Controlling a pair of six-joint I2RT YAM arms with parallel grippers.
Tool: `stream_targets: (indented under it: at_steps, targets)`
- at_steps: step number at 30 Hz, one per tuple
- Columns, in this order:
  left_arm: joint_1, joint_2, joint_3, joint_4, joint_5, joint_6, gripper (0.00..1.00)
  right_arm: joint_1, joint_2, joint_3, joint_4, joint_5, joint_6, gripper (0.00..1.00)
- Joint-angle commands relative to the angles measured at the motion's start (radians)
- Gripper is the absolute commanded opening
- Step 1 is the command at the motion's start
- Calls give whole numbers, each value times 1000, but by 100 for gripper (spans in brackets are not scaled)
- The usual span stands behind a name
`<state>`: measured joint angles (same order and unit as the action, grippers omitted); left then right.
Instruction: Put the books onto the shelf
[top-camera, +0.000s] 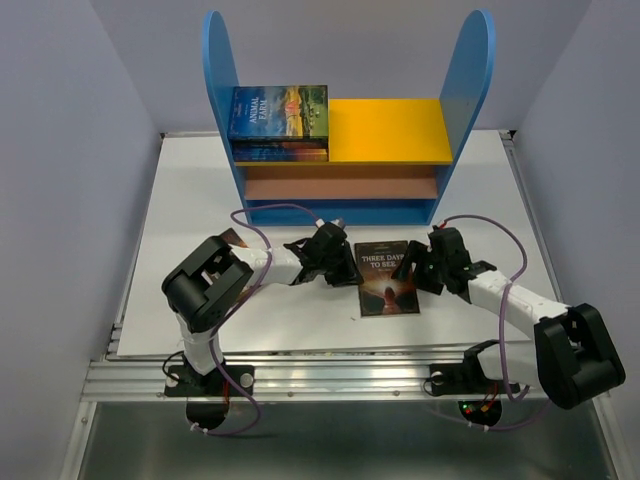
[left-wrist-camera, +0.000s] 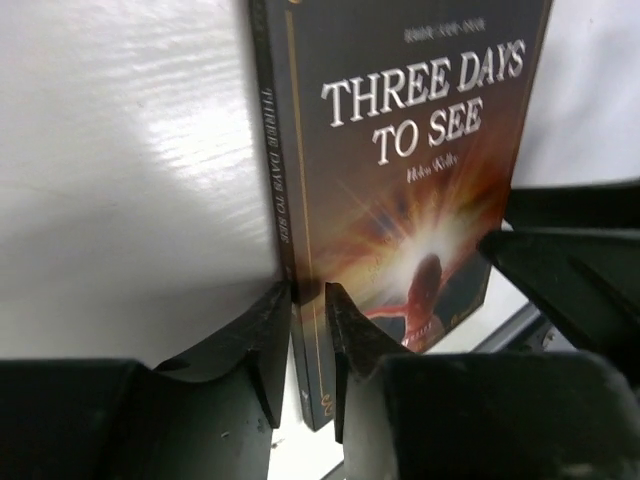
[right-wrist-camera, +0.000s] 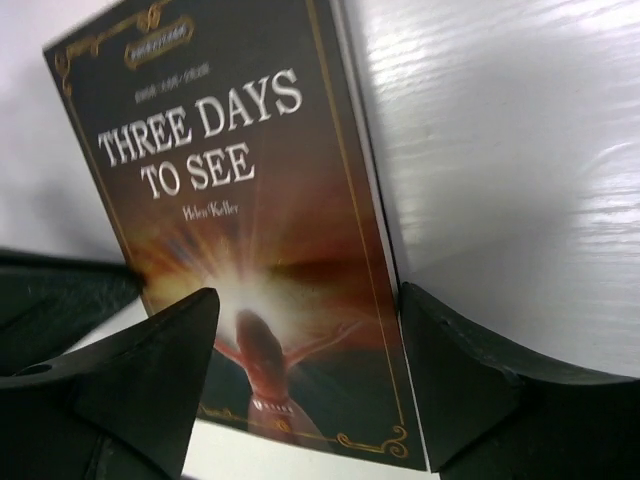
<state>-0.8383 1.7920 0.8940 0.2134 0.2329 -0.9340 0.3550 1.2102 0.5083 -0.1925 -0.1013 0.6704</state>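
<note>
A dark brown book, "Three Days to See" (top-camera: 388, 278), lies flat on the white table (top-camera: 200, 200) in front of the shelf (top-camera: 390, 130). My left gripper (top-camera: 348, 265) comes in from the book's left side. In the left wrist view its jaws (left-wrist-camera: 308, 310) are shut on the spine edge of the book (left-wrist-camera: 400, 150), one finger on each side. My right gripper (top-camera: 418, 268) is at the book's right side. It stands open (right-wrist-camera: 305, 330), one finger over the cover (right-wrist-camera: 230, 200) and the other beside the page edge. More books (top-camera: 278, 115) lie stacked on the left of the shelf's yellow board.
The shelf's two tall blue side panels (top-camera: 217, 70) rise at the back of the table, with a brown lower board (top-camera: 340, 187) beneath the yellow one. Purple cables (top-camera: 270, 215) loop from both arms. Pale walls close in on the left and right.
</note>
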Motion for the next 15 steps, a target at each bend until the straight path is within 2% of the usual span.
stream_targets:
  at_steps: [1,3,5,9,15]
  targets:
    - [-12,3,62,-58,-67,-15,31,-1,-8,-8,59,-170,27,75]
    - [-13,10,63,-68,-73,-23,25,-1,-20,9,80,-250,41,67]
    - [-13,20,66,-74,-69,-28,21,-1,-31,18,93,-302,66,64]
    - [-16,23,62,-85,-67,-35,16,-1,-87,39,105,-279,101,57]
    - [-19,18,66,-100,-83,-42,16,-1,-127,53,125,-304,127,51]
